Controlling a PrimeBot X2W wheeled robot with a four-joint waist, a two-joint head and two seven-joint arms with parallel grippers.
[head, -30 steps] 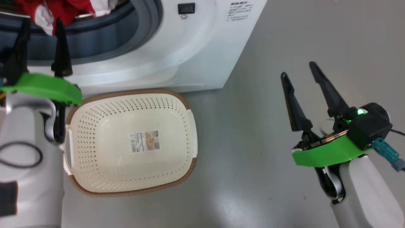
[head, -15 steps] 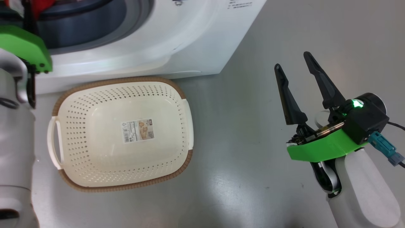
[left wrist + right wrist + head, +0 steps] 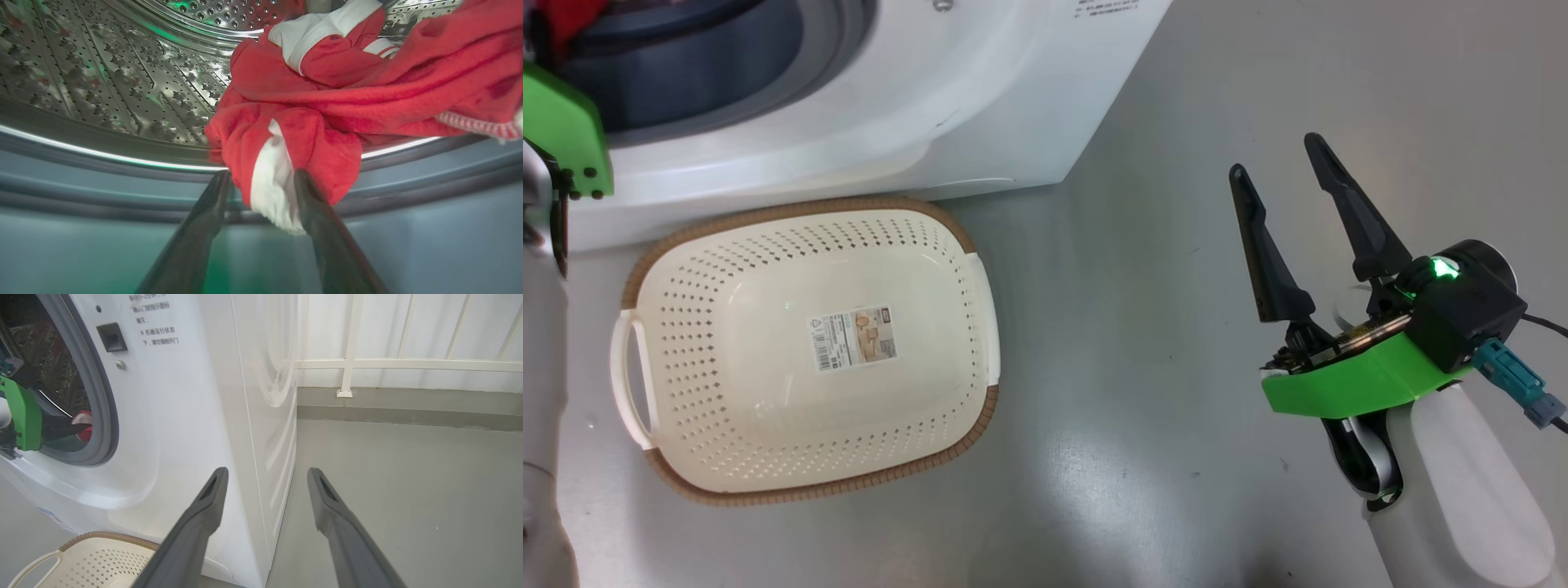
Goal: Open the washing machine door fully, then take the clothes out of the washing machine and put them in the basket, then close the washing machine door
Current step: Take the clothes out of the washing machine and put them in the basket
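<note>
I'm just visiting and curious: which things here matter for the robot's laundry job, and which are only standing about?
In the job: washing machine, red clothes in its drum, cream basket, left gripper with its fingers either side of the cloth.
Just there: white railing, grey floor, open right gripper.

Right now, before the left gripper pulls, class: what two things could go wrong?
The left gripper straddles only a small hanging fold of the clothes, so the grip may slip or leave the bulk in the drum. The bundle hangs over the grey ring; dragged out, it could snag or land beside the basket.
</note>
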